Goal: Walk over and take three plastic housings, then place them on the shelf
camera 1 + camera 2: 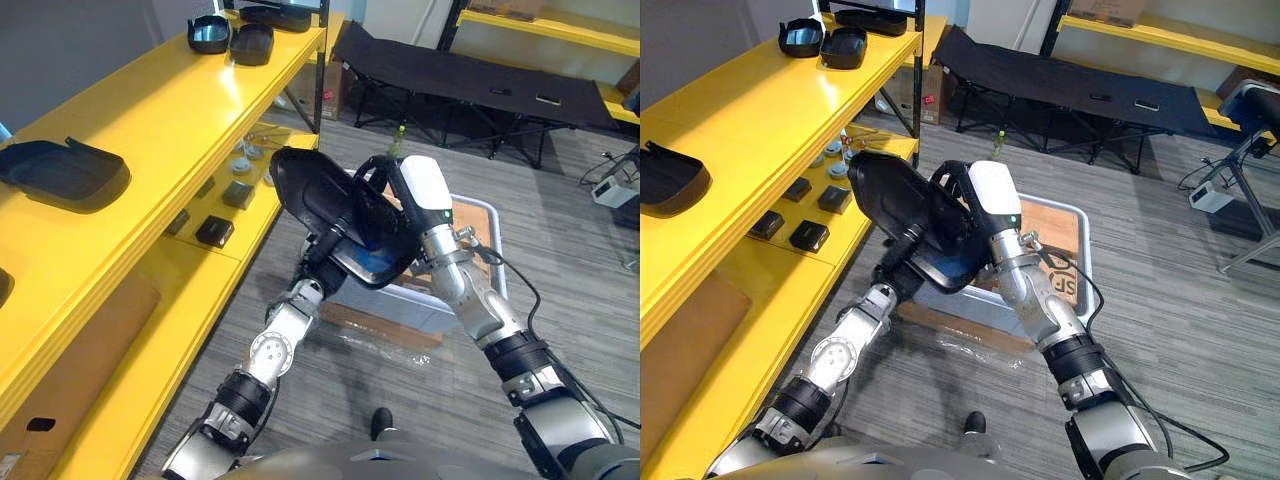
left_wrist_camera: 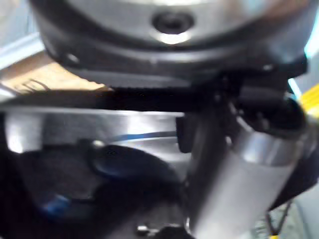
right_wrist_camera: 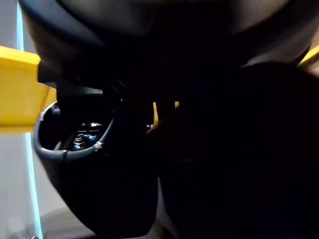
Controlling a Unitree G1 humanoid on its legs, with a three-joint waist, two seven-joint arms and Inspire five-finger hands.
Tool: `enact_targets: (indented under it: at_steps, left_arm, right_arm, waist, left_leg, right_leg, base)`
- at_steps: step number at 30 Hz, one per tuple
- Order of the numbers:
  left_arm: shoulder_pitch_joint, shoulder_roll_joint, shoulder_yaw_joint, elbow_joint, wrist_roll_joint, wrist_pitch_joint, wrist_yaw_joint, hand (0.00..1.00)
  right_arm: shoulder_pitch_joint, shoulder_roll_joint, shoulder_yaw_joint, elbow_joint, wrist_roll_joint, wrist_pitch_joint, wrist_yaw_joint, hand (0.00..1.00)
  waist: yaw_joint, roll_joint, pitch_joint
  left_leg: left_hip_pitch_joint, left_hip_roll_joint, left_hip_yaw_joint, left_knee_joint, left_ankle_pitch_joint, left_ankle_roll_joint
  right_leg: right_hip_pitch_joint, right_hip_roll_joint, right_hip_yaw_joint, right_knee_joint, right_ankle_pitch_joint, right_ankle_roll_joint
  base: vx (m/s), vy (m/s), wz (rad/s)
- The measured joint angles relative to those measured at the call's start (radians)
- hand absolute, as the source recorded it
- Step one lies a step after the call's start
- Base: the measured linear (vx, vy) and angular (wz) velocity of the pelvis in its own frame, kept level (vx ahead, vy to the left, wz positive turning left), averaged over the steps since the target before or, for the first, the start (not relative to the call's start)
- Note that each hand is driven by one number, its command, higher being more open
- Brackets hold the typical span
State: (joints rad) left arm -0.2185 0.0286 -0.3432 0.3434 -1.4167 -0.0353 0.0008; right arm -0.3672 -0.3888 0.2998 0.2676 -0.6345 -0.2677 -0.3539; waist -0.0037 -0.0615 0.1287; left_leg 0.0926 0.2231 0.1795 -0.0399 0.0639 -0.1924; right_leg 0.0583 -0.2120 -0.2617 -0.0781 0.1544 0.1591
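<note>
A glossy black plastic housing (image 1: 310, 195) hangs in the air beside the yellow shelf (image 1: 180, 110), at about the height of its top board. My right hand (image 1: 385, 215), with a white cover on its back, is curled over the housing's right edge. My left hand (image 1: 323, 252) sits under the housing's lower edge, mostly hidden by it. The same housing (image 1: 885, 190) and right hand (image 1: 960, 215) show in the right eye view. More black housings lie on the top board: one near me (image 1: 65, 172) and several at the far end (image 1: 252, 44).
Small black boxes (image 1: 215, 232) and grey parts (image 1: 238, 193) lie on the lower yellow board. A white bin (image 1: 482, 207) stands on the floor under my arms. A black folding cot (image 1: 460, 75) stands farther back, with another yellow rack (image 1: 550, 22) behind it.
</note>
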Motion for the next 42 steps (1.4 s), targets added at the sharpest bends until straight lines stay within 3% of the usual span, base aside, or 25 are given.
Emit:
enact_targets:
  at_steps: [8, 14, 15, 20, 25, 28, 31, 37, 42]
  left_arm:
    - [0.03, -0.003, 0.001, 0.025, -0.02, -0.059, -0.019, 0.0]
    - [0.033, -0.003, -0.001, 0.025, -0.006, -0.068, -0.05, 0.0]
    - [0.033, -0.004, -0.001, 0.023, 0.007, -0.07, -0.054, 0.0]
    - [0.033, -0.018, 0.003, 0.017, 0.061, -0.1, -0.046, 0.0]
    - [0.059, -0.029, 0.071, -0.148, 0.293, -0.137, 0.069, 0.0]
    - [0.074, -0.046, 0.124, -0.24, 0.388, -0.144, 0.105, 0.0]
    - [0.073, -0.052, 0.191, -0.298, 0.553, -0.176, 0.177, 0.0]
    - [0.117, -0.05, 0.315, -0.305, 1.183, -0.199, 0.438, 0.0]
    - [0.189, -0.049, 0.378, -0.324, 1.442, -0.195, 0.591, 0.0]
  right_arm:
    - [0.021, 0.076, 0.007, -0.009, 0.011, -0.017, 0.012, 0.0]
    - [0.042, 0.081, -0.002, -0.038, 0.011, -0.017, 0.009, 0.0]
    - [0.05, 0.081, -0.004, -0.045, 0.012, -0.017, -0.001, 1.0]
    - [0.087, 0.081, -0.009, -0.071, 0.03, -0.039, -0.007, 1.0]
    - [0.145, 0.097, -0.011, -0.143, 0.222, -0.052, 0.013, 1.0]
    - [0.166, 0.12, -0.043, -0.22, 0.226, -0.048, 0.018, 1.0]
    - [0.171, 0.126, -0.078, -0.272, 0.23, -0.043, 0.017, 1.0]
    - [0.324, 0.204, -0.184, -0.354, 0.41, -0.002, -0.022, 1.0]
    - [0.456, 0.251, -0.286, -0.356, 0.491, 0.044, -0.09, 1.0]
  waist:
    - [0.004, -0.013, -0.012]
    - [0.006, -0.021, -0.017]
    - [0.005, -0.021, -0.017]
    - [0.002, -0.021, -0.017]
    - [0.0, -0.017, -0.02]
    - [-0.001, -0.013, -0.022]
    - [-0.002, -0.001, -0.031]
    - [-0.003, 0.028, -0.049]
    - [-0.014, 0.036, -0.052]
  left_leg:
    - [0.001, 0.0, 0.001, 0.001, -0.004, 0.0]
    - [0.001, 0.0, 0.001, 0.001, -0.007, 0.0]
    - [0.001, 0.0, 0.002, 0.001, -0.007, 0.0]
    - [0.002, 0.0, 0.004, 0.001, -0.008, 0.0]
    - [0.002, -0.001, 0.01, 0.001, -0.008, 0.0]
    - [0.003, -0.001, 0.011, 0.002, -0.009, -0.001]
    - [0.003, -0.001, 0.012, 0.002, -0.01, -0.001]
    - [0.002, -0.001, 0.016, 0.002, -0.014, -0.001]
    - [0.0, -0.001, 0.029, 0.002, -0.019, -0.003]
  right_leg:
    - [0.002, 0.0, 0.0, 0.0, 0.0, 0.0]
    - [0.002, -0.001, 0.0, 0.0, 0.0, 0.001]
    - [0.002, -0.001, 0.0, 0.0, 0.0, 0.001]
    - [0.001, -0.001, 0.0, 0.0, -0.001, 0.001]
    - [-0.002, -0.001, -0.001, 0.0, -0.001, 0.001]
    - [-0.002, -0.001, -0.001, 0.0, -0.001, 0.001]
    - [-0.003, -0.001, -0.001, 0.0, -0.001, 0.001]
    - [-0.007, -0.002, -0.001, 0.0, -0.004, -0.002]
    - [-0.021, -0.002, 0.008, -0.001, -0.005, -0.003]
  base:
    - [0.0, 0.0, 0.0]
    - [0.0, 0.0, 0.0]
    - [0.0, 0.0, 0.0]
    - [0.0, 0.0, 0.0]
    - [0.0, 0.0, -0.01]
    - [0.0, 0.0, 0.0]
    - [0.0, 0.0, 0.0]
    - [0.0, 0.0, -0.01]
    - [-0.01, 0.006, -0.07]
